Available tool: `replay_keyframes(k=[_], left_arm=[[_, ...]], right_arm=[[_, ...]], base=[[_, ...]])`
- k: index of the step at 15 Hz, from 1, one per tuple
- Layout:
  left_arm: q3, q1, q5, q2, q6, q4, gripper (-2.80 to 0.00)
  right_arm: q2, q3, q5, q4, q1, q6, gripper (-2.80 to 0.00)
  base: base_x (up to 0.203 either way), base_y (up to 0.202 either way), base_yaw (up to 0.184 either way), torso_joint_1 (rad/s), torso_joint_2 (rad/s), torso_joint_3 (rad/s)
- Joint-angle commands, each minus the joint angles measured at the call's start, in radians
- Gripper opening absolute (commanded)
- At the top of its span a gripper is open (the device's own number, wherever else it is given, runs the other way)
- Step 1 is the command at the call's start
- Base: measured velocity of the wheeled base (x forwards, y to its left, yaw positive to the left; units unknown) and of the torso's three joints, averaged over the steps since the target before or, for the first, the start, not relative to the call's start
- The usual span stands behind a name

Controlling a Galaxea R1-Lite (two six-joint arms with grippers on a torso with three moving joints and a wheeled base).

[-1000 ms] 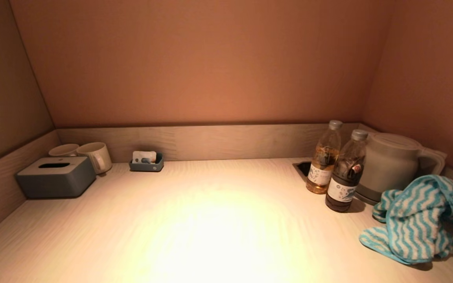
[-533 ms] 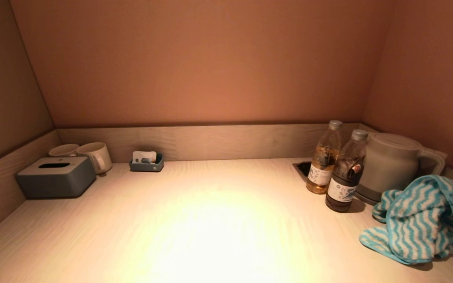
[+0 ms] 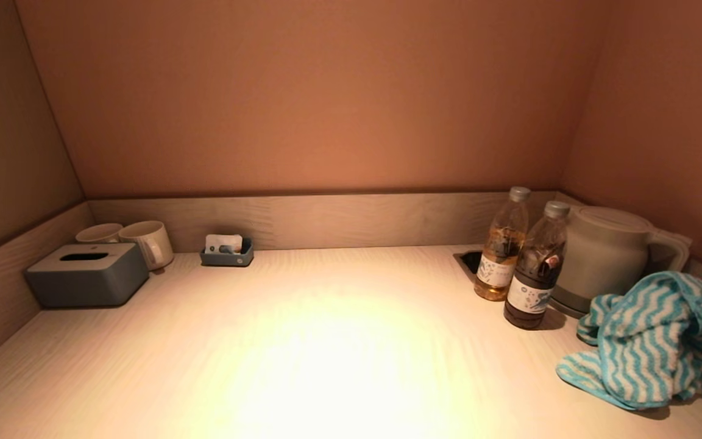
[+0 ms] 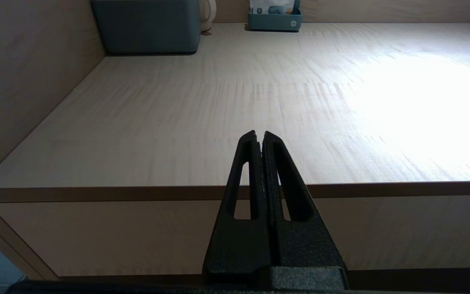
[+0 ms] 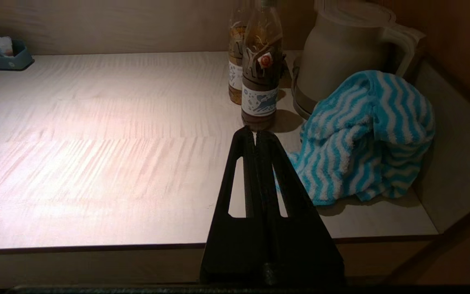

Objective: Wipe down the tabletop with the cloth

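A blue-and-white striped cloth [image 3: 649, 341] lies bunched on the light wood tabletop [image 3: 326, 341] at the right, against the kettle; it also shows in the right wrist view [image 5: 361, 134]. My right gripper [image 5: 256, 136] is shut and empty, held back near the table's front edge, a little to the left of the cloth and apart from it. My left gripper [image 4: 259, 136] is shut and empty, off the table's front edge on the left side. Neither gripper shows in the head view.
Two bottles [image 3: 518, 259] and a grey kettle [image 3: 607, 256] stand at the back right beside the cloth. A grey tissue box [image 3: 86, 274], two mugs [image 3: 138, 241] and a small blue tray [image 3: 227, 251] stand at the back left. Low wooden walls edge three sides.
A dark part of the right arm that showed at the head view's right edge beside the cloth has drawn out of sight. The cloth has settled slightly.
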Motion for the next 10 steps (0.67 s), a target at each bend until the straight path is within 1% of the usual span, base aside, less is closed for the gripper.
replay_keyframes(k=[1,4,6,8,10], left_arm=[[0.0,0.0,0.0,0.0,-0.001,0.0,-2.8],[0.0,0.0,0.0,0.0,0.001,0.0,-2.8],[0.0,0.0,0.0,0.0,0.0,0.0,-2.8],[0.0,0.0,0.0,0.0,0.001,0.0,-2.8],[0.0,0.0,0.0,0.0,-0.001,0.0,-2.8]], right_arm=[[-0.058,-0.002,0.0,0.001,0.013,-0.001,-2.8],[-0.114,-0.007,-0.004,-0.004,0.031,0.001,-2.8],[-0.17,-0.011,-0.006,-0.005,0.072,0.001,-2.8],[-0.231,-0.031,-0.04,0.005,0.156,-0.001,-2.8],[-0.266,-0.051,-0.114,0.036,0.245,-0.005,-2.8]], base=[[0.0,0.0,0.0,0.0,0.0,0.0],[0.0,0.0,0.0,0.0,0.0,0.0],[0.0,0.0,0.0,0.0,0.0,0.0],[0.0,0.0,0.0,0.0,0.0,0.0],[0.0,0.0,0.0,0.0,0.0,0.0]])
